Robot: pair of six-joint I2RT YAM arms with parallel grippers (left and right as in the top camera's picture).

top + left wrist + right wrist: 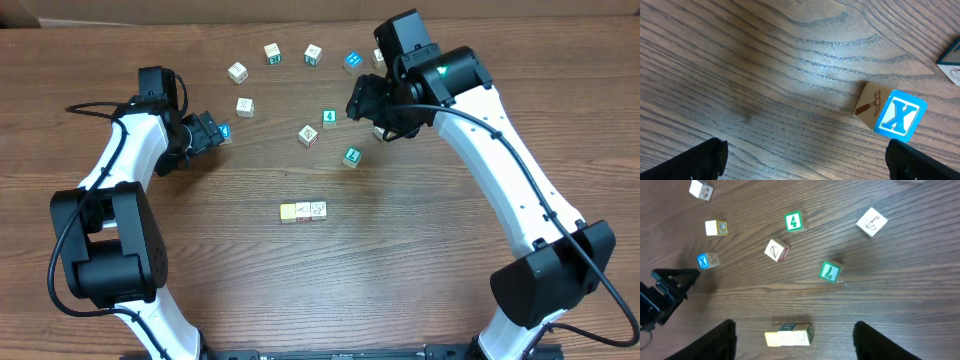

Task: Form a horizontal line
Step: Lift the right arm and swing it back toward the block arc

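A short row of cubes (303, 211) lies on the wooden table, a pale yellow one at its left end and whitish ones touching on its right. In the right wrist view the row (789, 335) sits far below, between the fingers. My right gripper (362, 101) hangs high over the table's back right, open and empty, also seen as the right gripper (795, 340). My left gripper (210, 132) is low at the left, open, beside a blue X cube (224, 131). That X cube (890, 112) lies ahead of the right fingertip (920, 162), untouched by the left gripper (802, 165).
Loose cubes are scattered across the back: a green "4" cube (329, 118), a wooden cube (308, 135), a green cube (351, 156), a whitish cube (245, 106), and several more along the far edge (272, 53). One cube (381, 131) lies partly under the right gripper.
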